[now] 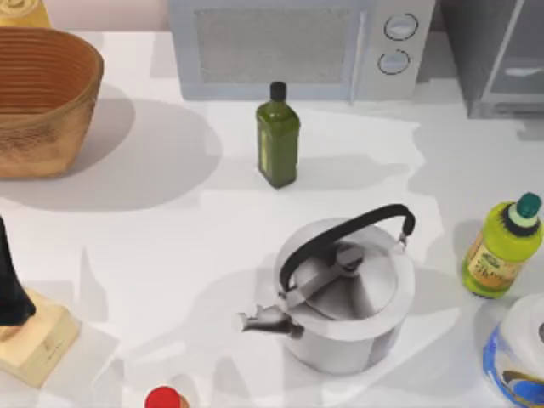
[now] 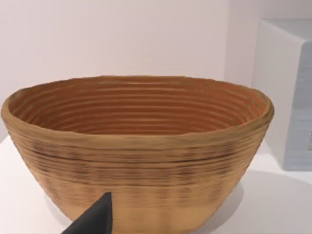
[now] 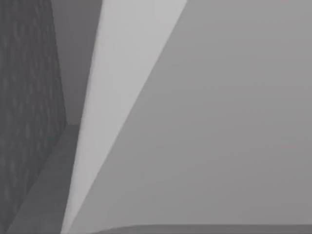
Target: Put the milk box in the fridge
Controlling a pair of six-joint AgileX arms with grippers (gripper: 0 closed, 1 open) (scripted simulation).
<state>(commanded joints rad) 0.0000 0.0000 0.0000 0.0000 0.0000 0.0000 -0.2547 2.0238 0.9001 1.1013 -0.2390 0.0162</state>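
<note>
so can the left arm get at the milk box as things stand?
Probably not easily. The left gripper faces the basket at the table's far left, while the milk box stands at the far right edge, with the kettle between the two sides.

We see a ribbed tan basket (image 1: pixel 38 102) far left, a dark green bottle (image 1: pixel 278 140) with black cap, a silver kettle (image 1: pixel 344 293), a yellow-green bottle (image 1: pixel 501 251) capped teal.
</note>
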